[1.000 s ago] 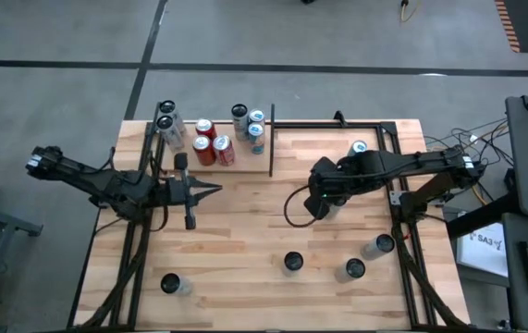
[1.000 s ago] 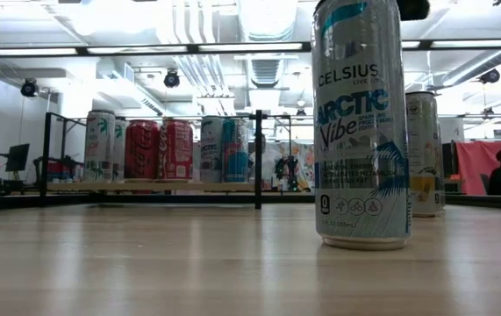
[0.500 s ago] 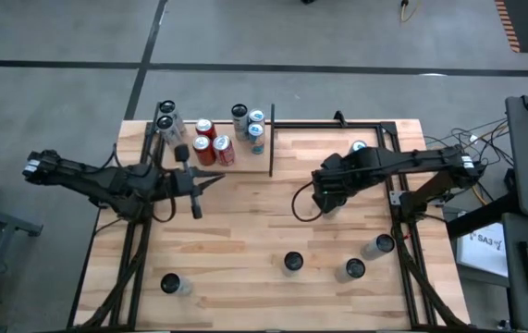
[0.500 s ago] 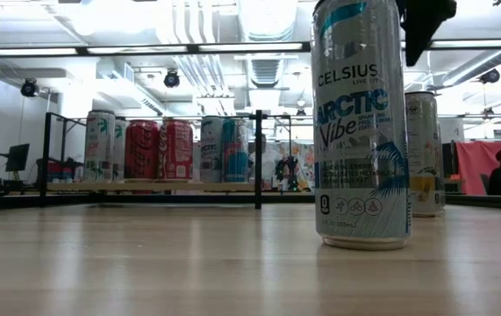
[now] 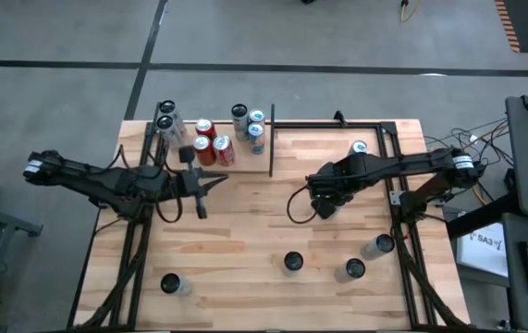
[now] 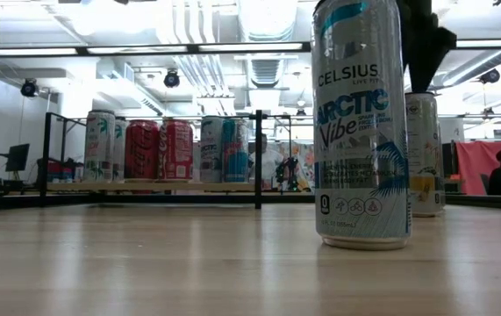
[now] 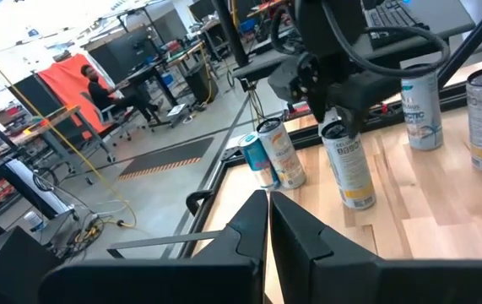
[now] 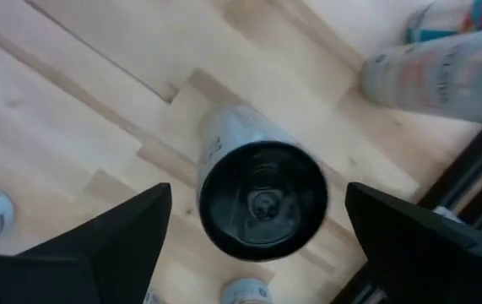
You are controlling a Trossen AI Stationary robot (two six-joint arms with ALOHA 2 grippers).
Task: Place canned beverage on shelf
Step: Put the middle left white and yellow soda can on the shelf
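Note:
A slim can with a black top (image 8: 262,198) stands upright on the table right of centre. It also shows in the left wrist view (image 7: 348,165) and in the low view (image 6: 421,154), behind the Celsius can (image 6: 360,123). My right gripper (image 8: 262,241) points down over it, open, one finger on either side of its top, touching nothing. The shelf (image 5: 245,165), a pale panel with black rods, sits at the far left and bears several upright cans (image 5: 213,141). My left gripper (image 5: 217,183) is shut and hovers just near of the shelf, empty.
A black metal frame (image 5: 337,123) lies at the far right with two cans (image 5: 359,148) inside it. More cans stand along the near side (image 5: 291,262), (image 5: 354,268), (image 5: 379,245) and at the near left (image 5: 171,284). Bare wood lies between the arms.
My right gripper has sunk toward the black-topped can; in the low view its dark finger now reaches down to the can's top. My left gripper has swung slightly toward the far edge, nearer the shelf, and stays shut.

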